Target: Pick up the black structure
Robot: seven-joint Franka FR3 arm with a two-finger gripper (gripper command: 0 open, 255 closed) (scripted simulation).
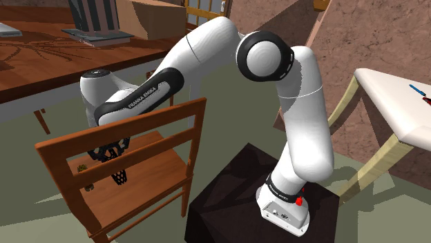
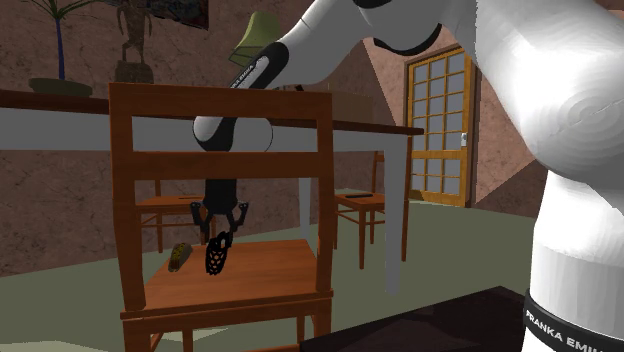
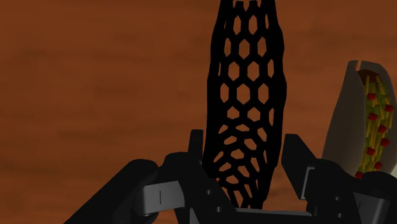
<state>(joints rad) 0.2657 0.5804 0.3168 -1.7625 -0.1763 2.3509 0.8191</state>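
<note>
The black structure (image 3: 245,76), a slender honeycomb lattice, is below the gripper (image 3: 245,143), seen against the seat of a wooden chair (image 2: 270,262); whether its lower tip touches the seat cannot be told. The two black fingers (image 3: 294,153) are open, one on each side of it, not clasping it. Just beside it on the seat lies a small taco-like shell (image 3: 369,114) with yellow and red filling.
</note>
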